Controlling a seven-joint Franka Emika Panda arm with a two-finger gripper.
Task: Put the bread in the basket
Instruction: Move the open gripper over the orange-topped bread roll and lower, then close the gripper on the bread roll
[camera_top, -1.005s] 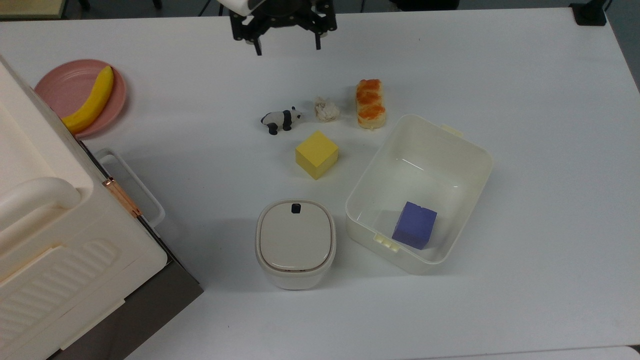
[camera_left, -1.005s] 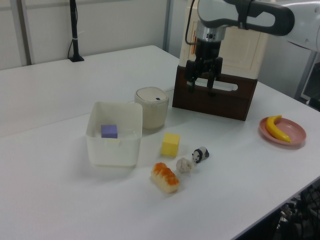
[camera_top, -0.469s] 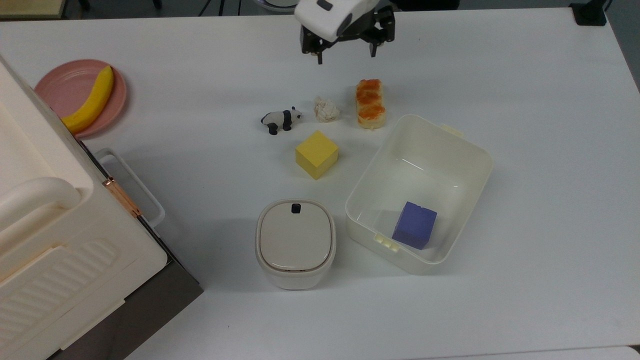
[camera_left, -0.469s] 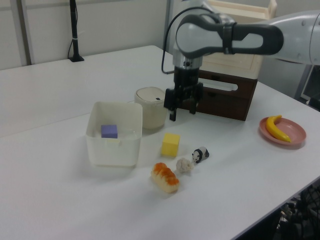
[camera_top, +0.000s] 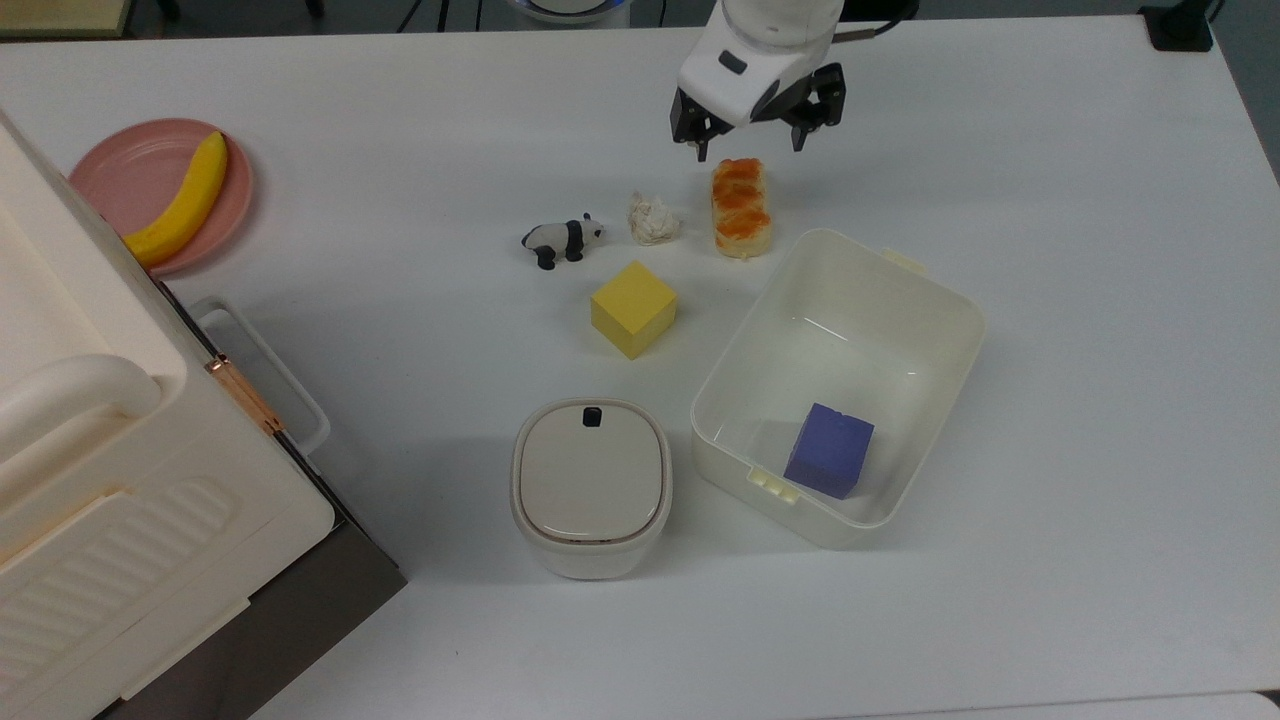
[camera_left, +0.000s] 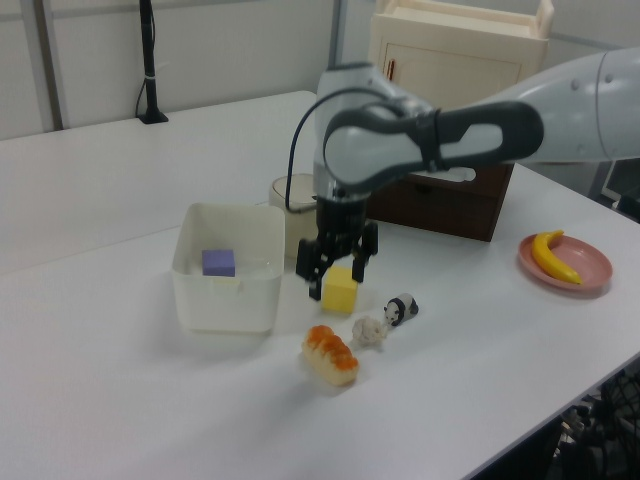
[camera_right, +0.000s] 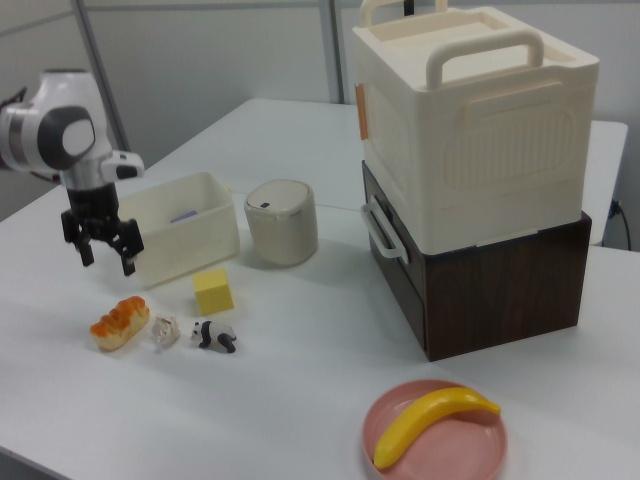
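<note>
The bread (camera_top: 741, 207) (camera_left: 330, 354) (camera_right: 120, 322), a small cream loaf with an orange-brown lumpy top, lies on the white table just off the basket's corner. The basket (camera_top: 935, 300) (camera_left: 195, 300) (camera_right: 215, 225) is a cream-white rectangular tub holding a purple cube (camera_top: 829, 450). My gripper (camera_top: 748, 151) (camera_left: 337, 282) (camera_right: 104, 257) hangs open above the table over the loaf's far end in the top view, fingers pointing down, nothing between them.
A crumpled paper ball (camera_top: 652, 219), a toy panda (camera_top: 562, 240) and a yellow cube (camera_top: 633, 309) lie beside the bread. A lidded white bin (camera_top: 591, 486) stands near the basket. A cream box on a brown base (camera_right: 480, 170) and a pink plate (camera_top: 120, 180) with a banana (camera_top: 185, 200) sit at the top view's left.
The gripper has swept from the top view's upper middle to the right and lower, ending just over the bread's far end. No object on the table has moved.
</note>
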